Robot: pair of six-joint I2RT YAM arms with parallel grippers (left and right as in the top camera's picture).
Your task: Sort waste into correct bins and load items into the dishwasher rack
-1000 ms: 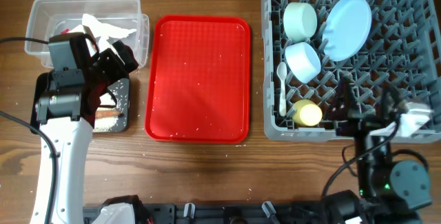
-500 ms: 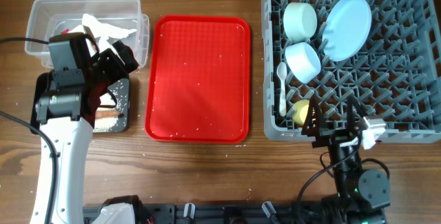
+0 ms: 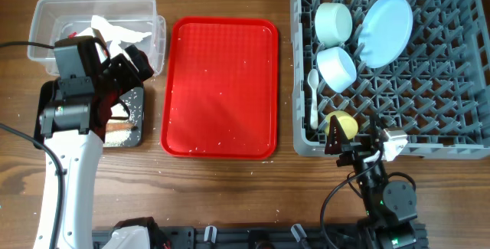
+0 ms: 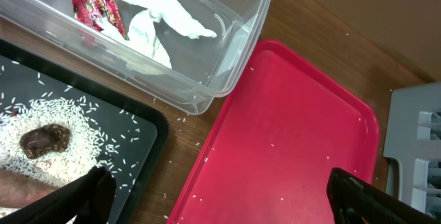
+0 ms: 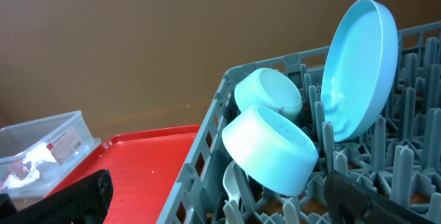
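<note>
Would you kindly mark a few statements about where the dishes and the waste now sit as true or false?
1. The pale blue plate stands on edge in the dishwasher rack. True.
2. The white spoon lies on the red tray. False: it lies in the rack, beside the red tray.
3. The red-and-white wrapper is in the clear tub. True.
4. The dark brown lump is in the clear tub. False: it sits on the black tray among rice crumbs.
</note>
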